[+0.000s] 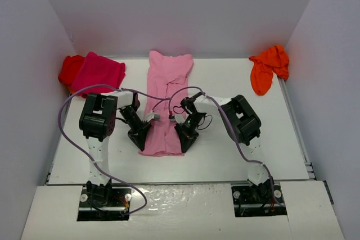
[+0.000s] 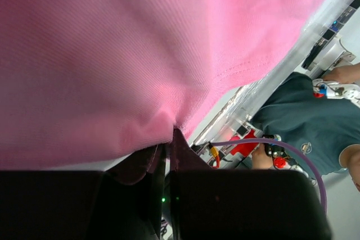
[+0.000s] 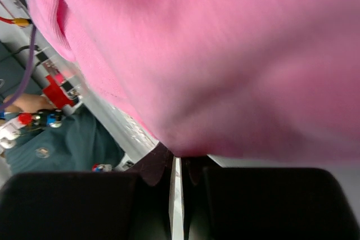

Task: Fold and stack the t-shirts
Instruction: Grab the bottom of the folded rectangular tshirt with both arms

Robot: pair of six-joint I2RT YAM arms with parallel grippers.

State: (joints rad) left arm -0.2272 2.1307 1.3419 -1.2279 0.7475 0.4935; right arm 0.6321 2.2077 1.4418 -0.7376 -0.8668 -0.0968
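Observation:
The light pink t-shirt (image 1: 166,91) lies as a long narrow strip down the middle of the table. My left gripper (image 1: 140,137) is shut on its near left corner, and the cloth (image 2: 140,66) fills the left wrist view. My right gripper (image 1: 184,135) is shut on its near right corner, with the cloth (image 3: 225,54) filling the right wrist view. The magenta t-shirt (image 1: 99,71) lies folded at the back left on top of the red t-shirt (image 1: 70,68). The orange t-shirt (image 1: 267,68) lies crumpled at the back right.
White walls (image 1: 39,54) enclose the table on the left, back and right. Purple cables (image 1: 67,116) loop from both arms. A person in a dark green shirt (image 2: 315,122) shows beyond the table's near edge in the wrist views.

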